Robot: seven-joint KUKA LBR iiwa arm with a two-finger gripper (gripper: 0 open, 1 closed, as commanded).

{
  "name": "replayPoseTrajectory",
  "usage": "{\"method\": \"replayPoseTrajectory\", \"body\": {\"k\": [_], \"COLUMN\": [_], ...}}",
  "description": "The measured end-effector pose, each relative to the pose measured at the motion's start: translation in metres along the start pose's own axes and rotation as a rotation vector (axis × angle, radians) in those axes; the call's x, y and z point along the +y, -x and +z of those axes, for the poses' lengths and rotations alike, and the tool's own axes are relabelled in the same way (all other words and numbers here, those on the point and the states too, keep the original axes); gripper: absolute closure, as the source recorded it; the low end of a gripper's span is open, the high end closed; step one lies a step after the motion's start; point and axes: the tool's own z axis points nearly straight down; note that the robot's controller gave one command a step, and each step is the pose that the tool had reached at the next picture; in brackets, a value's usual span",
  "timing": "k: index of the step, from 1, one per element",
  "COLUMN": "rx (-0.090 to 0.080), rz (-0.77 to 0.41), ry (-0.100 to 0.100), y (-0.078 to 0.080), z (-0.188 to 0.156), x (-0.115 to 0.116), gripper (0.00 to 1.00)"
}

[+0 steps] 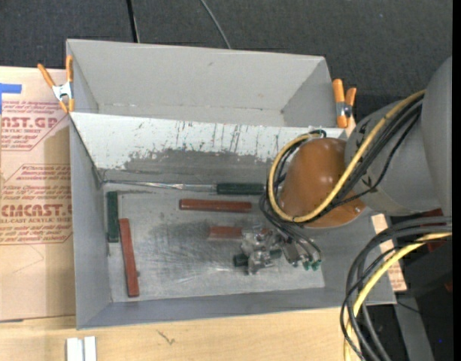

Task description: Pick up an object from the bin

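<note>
My gripper (257, 256) is low over the bin floor at the right of centre, under the orange wrist cover. A short brown block (224, 233) lies just to its upper left, close to the gripper but apart from it as far as I can see. Farther back, a longer brown stick (215, 205) lies flat, pointing left to right. Behind that rests a dark green stick (241, 189), near the foot of the back wall. I see a dark green block between the gripper's fingers.
Along the left wall lie a long red-brown stick (128, 257) and a dark green stick (111, 216), both pointing front to back. The arm and its cables cover the bin's right side.
</note>
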Motion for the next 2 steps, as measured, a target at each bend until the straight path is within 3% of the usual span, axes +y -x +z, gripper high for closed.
{"method": "replayPoseTrajectory", "body": {"k": [1,2], "rx": [0.001,0.002], "rz": [-0.011,-0.011], "ry": [0.0,0.001], "y": [0.0141,0.014], "z": [-0.1556,-0.1554], "x": [0.0016,0.0016], "gripper": [1.0,1.0]}}
